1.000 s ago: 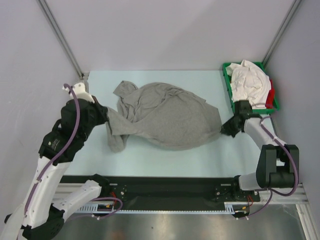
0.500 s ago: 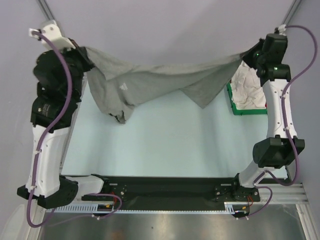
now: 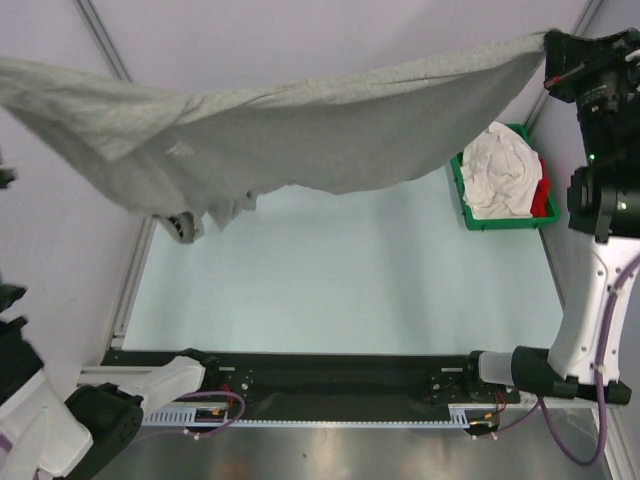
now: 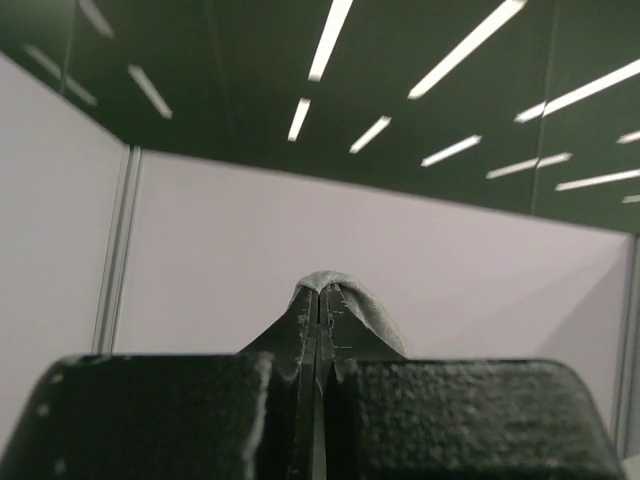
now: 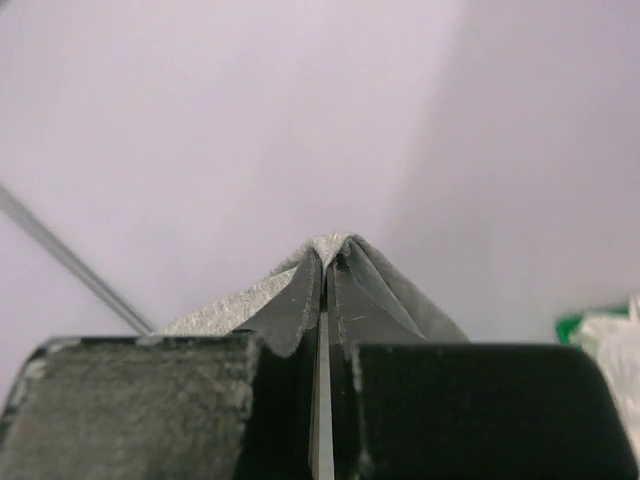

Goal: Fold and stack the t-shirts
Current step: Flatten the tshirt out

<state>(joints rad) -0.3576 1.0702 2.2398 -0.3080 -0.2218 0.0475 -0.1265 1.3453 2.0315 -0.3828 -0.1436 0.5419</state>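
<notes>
- One heather grey t-shirt (image 3: 300, 130): hangs high in the air above the table (image 3: 350, 280), spread as a broad sheet from the left edge of the top view to its upper right corner. It touches nothing below. A bunched part, perhaps a sleeve, droops at the lower left of the sheet.
- One left end effector (image 4: 318, 298): outside the top view. Its wrist view shows the jaws pressed together, with a small peak of grey cloth pinched between them.
- One right end effector (image 5: 326, 262): high at the upper right, jaws closed tight on another fold of the same shirt.
- One green tray (image 3: 505, 224): on the right side of the table, toward the far end. It holds a crumpled heap of white t-shirts (image 3: 498, 170), with a red t-shirt (image 3: 543, 200) showing at the heap's right side.
- Handling, judged: thin soft cotton, light and limp, with no stiffness. It sags between the two holds and is likely to wrinkle or double over if lowered slack. It is neither fragile nor slippery, though so small a pinch could slide out under a hard tug.
- Where to hold, judged: at edges or corners, shoulders or hem, with the two holds well apart so the cloth lies down flat. Which edge is held now cannot be told.
- Progress, judged: early; no folded shirt shows on the table.
</notes>
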